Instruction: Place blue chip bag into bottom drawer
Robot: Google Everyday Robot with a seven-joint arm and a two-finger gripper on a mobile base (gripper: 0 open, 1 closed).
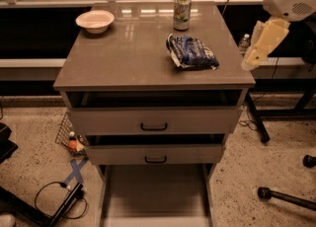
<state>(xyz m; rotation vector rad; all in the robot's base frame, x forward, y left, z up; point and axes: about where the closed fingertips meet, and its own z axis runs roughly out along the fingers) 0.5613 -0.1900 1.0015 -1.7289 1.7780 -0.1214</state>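
The blue chip bag point(191, 52) is a crumpled dark-blue foil bag with white markings. It lies on the right half of the cabinet top point(128, 58), in front of the soda can. The bottom drawer point(155, 191) is pulled out at the base of the cabinet, and its flat grey floor is bare. My gripper point(251, 62) hangs on the cream arm just off the cabinet top's right edge. It is to the right of the bag, well above the bag's height, and touches nothing.
A green-and-white soda can point(181, 12) stands at the back of the top and a white bowl point(95, 21) at the back left. The two upper drawers point(154, 121) stand slightly open. Cables point(59, 196) and stand legs point(286, 197) lie on the floor.
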